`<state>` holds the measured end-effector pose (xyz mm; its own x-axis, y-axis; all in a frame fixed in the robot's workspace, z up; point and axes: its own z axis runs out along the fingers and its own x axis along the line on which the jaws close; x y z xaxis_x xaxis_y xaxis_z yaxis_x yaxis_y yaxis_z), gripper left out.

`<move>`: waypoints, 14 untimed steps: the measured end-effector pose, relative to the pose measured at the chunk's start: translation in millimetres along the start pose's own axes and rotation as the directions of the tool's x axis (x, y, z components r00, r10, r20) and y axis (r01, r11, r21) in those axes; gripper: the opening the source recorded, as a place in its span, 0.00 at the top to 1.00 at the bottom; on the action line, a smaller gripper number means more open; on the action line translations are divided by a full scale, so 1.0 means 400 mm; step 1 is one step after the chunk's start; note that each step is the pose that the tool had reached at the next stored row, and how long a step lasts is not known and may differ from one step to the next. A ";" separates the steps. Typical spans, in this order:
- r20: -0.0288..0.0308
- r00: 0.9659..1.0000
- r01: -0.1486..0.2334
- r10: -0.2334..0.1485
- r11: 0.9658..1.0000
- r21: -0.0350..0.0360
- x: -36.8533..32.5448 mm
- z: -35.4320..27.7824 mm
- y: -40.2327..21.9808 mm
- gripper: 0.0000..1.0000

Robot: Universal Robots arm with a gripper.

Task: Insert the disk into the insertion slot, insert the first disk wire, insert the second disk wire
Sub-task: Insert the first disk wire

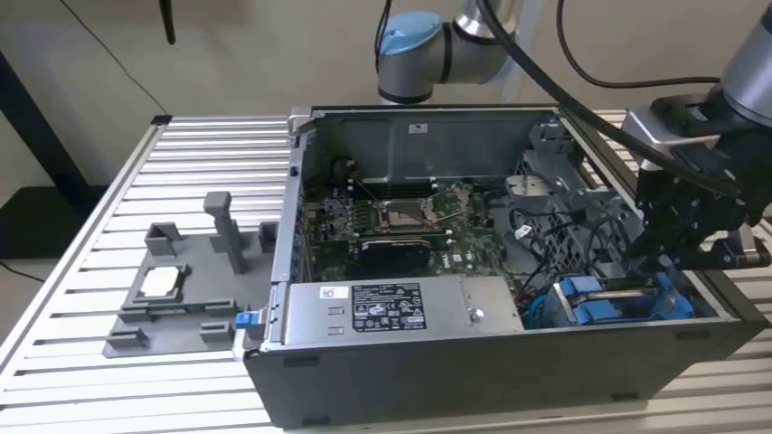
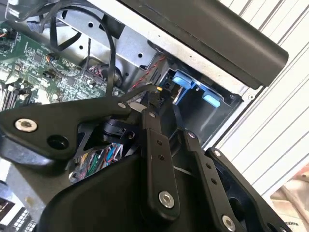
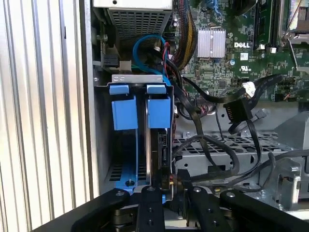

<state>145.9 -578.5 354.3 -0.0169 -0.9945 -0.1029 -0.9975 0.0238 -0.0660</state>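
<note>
The disk point(image 3: 159, 147) was pictured already seated on edge inside the insertion slot point(image 3: 136, 78), beneath one of the slot's two blue carrier tabs point(image 3: 159, 112), and the work was judged to have reached the wiring stage. The tool point(image 3: 166, 187) was held at the slot's open end, just off the disk's exposed edge. Its fingers were drawn to a narrow gap and pinched on what appeared to be a small dark plug point(image 2: 156, 94) with thin coloured leads. In the exterior view the silver power-supply box point(image 1: 386, 312) was seen just beside the slot, on the exterior view's left of it, inside the opened computer case point(image 1: 507, 380) on the slatted desk point(image 1: 108, 181). A tangle of loose black cables point(image 3: 212, 150) was draped close alongside the slot, and a second black connector point(image 3: 236, 113) hung ungripped near it. For the step to be done well, it was judged that the plug should be kept square to the disk's edge and its keyed side matched to the socket. It should then be pressed straight along the slot's length, slowly and without sideways load, so that the disk was not shifted in its carrier. The loose cables would need to be kept out from between plug and disk. Seating would best be confirmed by the plug lying flush against the disk.
</note>
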 end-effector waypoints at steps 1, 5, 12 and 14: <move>0.000 1.000 0.000 0.000 1.000 0.000 -0.001 -0.011 -0.001 0.73; 0.000 1.000 0.000 0.000 1.000 0.000 -0.003 -0.030 -0.002 0.73; 0.000 1.000 0.000 0.000 1.000 0.000 -0.006 -0.054 -0.004 0.73; 0.000 1.000 0.000 0.000 1.000 0.000 -0.006 -0.061 -0.004 0.73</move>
<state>145.9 -578.5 378.9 -0.0169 -0.9946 -0.1027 -0.9975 0.0238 -0.0660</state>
